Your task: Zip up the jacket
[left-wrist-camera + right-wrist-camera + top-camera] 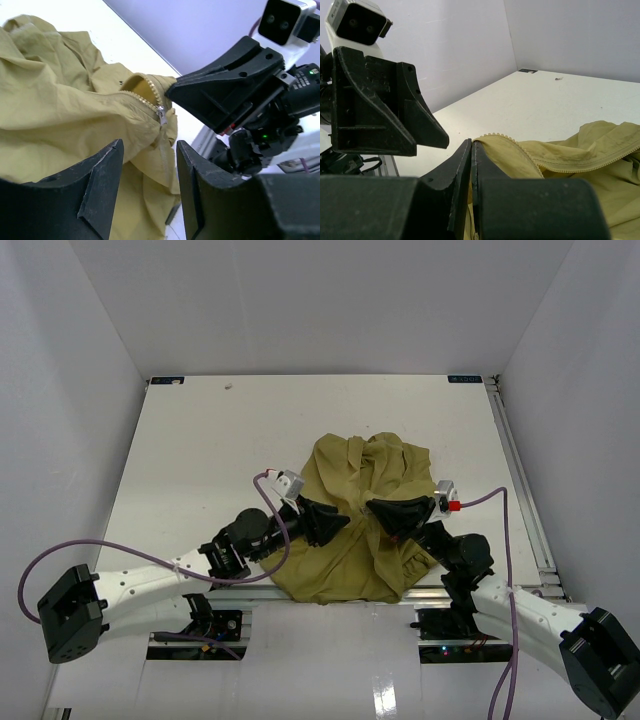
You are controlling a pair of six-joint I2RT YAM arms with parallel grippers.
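Olive jacket [350,475] edge in tight-shut right claw [471,145]; left claw [150,150] agape, empty; zipper [145,102] bottom hidden.

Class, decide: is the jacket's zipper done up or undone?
Undone where visible: on the jacket, the rows of zipper teeth stand apart, unjoined, above the slider.

The metal-toothed zip [142,98] of the crumpled olive-yellow fabric jacket [340,575] is too fine to make out from above, where the black two-finger left gripper [343,522] and right gripper [375,508] cover part of its middle. The left wrist view cuts the jacket at its left and bottom edges; in the right wrist view the zip's end vanishes between that gripper's pressed-together fingers [462,165]. A dark speck [228,386] on the white table [200,440] is too small to identify
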